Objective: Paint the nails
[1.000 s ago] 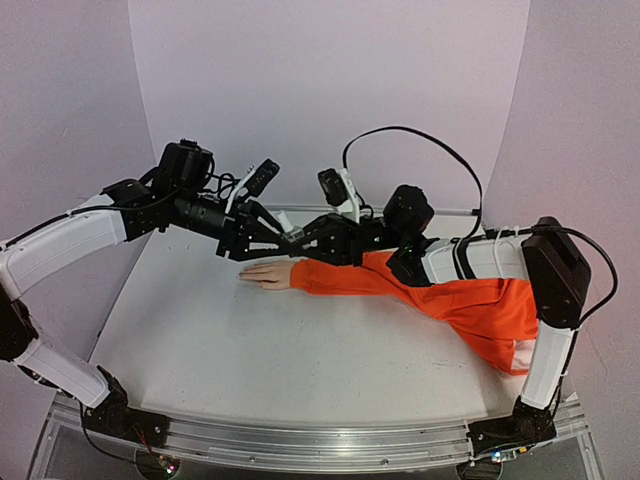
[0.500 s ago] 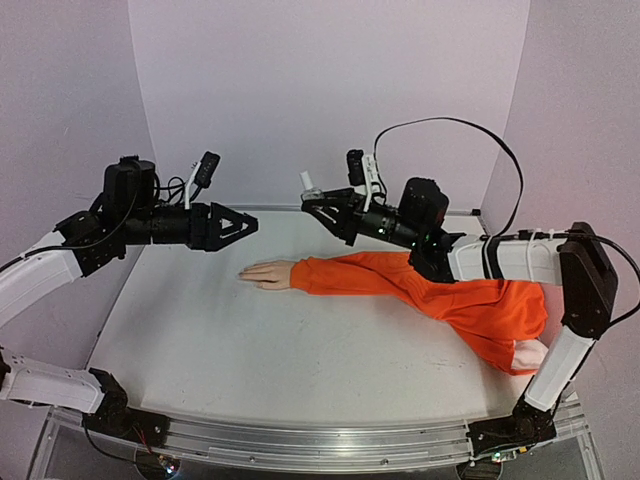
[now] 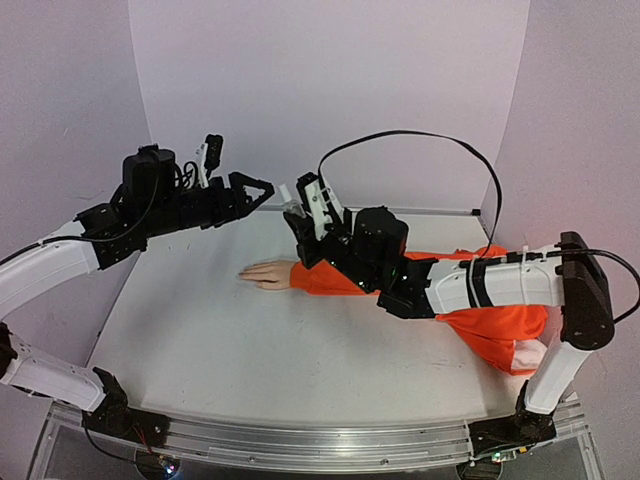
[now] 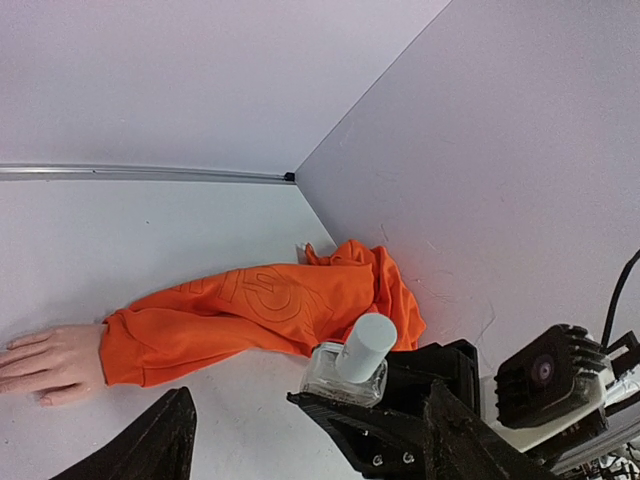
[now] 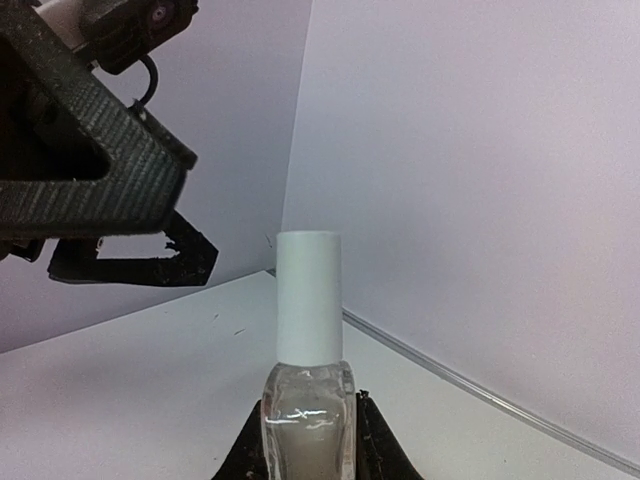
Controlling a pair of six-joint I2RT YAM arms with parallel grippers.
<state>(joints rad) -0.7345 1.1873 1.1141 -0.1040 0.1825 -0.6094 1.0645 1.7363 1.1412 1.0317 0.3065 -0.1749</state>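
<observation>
The pale mannequin hand (image 3: pixel 265 273) lies flat on the table, sticking out of the orange sleeve (image 3: pixel 500 318). Its nails are too small to make out. The hand (image 4: pixel 50 355) and sleeve (image 4: pixel 250 310) also show in the left wrist view. My right gripper (image 3: pixel 298 212) hovers above the wrist, shut on a small clear bottle (image 5: pixel 308 425) with a white cap (image 5: pixel 308 298) still on it. The left gripper (image 3: pixel 262 195) is open and empty, just left of the bottle (image 3: pixel 292 198). In the left wrist view the bottle (image 4: pixel 345 365) sits ahead of that gripper (image 4: pixel 312 393).
White walls close the table at the back (image 3: pixel 330 100) and right (image 4: pixel 520 180), with a metal strip (image 4: pixel 150 173) along the back edge. A black cable (image 3: pixel 420 140) loops above the right arm. The sleeve bunches at the far right by the right arm's base.
The two grippers were together above the hand, then parted. The left gripper opened, pulled back left and now comes close again. The right arm swung the bottle down and left over the sleeve.
</observation>
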